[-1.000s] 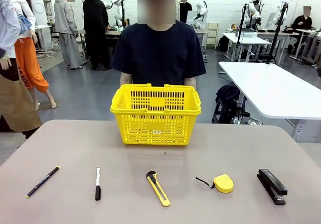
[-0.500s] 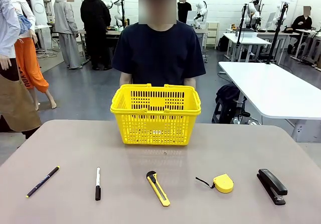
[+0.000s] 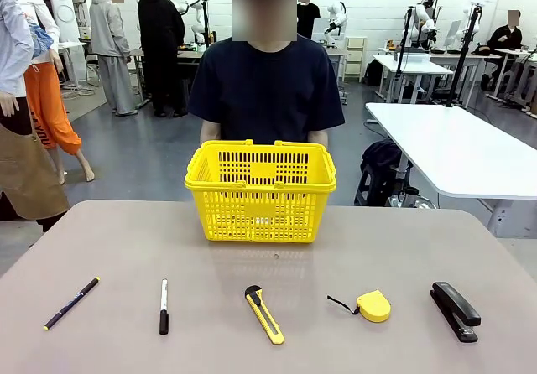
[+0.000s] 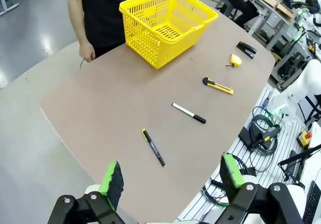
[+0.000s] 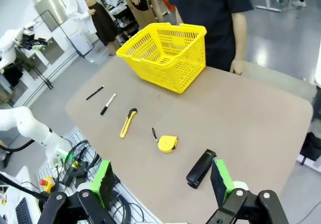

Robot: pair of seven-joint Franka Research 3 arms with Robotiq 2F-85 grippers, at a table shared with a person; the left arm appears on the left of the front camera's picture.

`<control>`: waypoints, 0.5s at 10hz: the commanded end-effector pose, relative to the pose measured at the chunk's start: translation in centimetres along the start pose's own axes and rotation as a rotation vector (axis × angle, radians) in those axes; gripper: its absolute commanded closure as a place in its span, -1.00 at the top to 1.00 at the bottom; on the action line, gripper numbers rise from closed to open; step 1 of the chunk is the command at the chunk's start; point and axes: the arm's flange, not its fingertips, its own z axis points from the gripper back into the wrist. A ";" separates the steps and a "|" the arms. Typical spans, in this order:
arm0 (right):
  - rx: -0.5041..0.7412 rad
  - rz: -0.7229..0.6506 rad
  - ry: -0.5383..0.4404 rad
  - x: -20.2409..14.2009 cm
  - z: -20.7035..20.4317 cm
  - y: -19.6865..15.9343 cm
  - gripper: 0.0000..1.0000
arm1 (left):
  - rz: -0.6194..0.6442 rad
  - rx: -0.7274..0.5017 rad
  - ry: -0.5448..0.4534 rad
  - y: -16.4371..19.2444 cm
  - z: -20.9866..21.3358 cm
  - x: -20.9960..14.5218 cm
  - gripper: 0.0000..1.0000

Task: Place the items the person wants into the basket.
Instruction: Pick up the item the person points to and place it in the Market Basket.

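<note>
Brown table (image 3: 403, 248): pen (image 3: 71, 303), marker (image 3: 164, 306), tape measure (image 3: 373, 305) in near row, basket (image 3: 260, 191) far side by person (image 3: 266, 89). My left gripper (image 4: 171, 176) and right gripper (image 5: 162, 180) hang high, jaws apart, empty. I'd wait for a cue, then pinch across the barrel.

Yellow lattice basket (image 3: 260, 215), black stapler (image 3: 455, 310)

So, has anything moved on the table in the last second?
Nothing visibly changed. The pen, marker, box cutter, tape measure and stapler lie in the same row, the basket stands in front of the person, and the left gripper and right gripper are open, holding nothing.
</note>
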 end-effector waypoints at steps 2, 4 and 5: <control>0.021 0.005 -0.002 0.2 -0.6 -0.3 1.00 | -0.012 0.000 0.014 0.0 0.0 0.1 1.00; 0.021 0.005 -0.002 0.2 -0.6 -0.3 1.00 | -0.012 0.000 0.014 0.0 0.0 0.1 1.00; 0.021 0.005 -0.002 0.2 -0.6 -0.3 1.00 | -0.012 0.000 0.014 0.0 0.0 0.1 1.00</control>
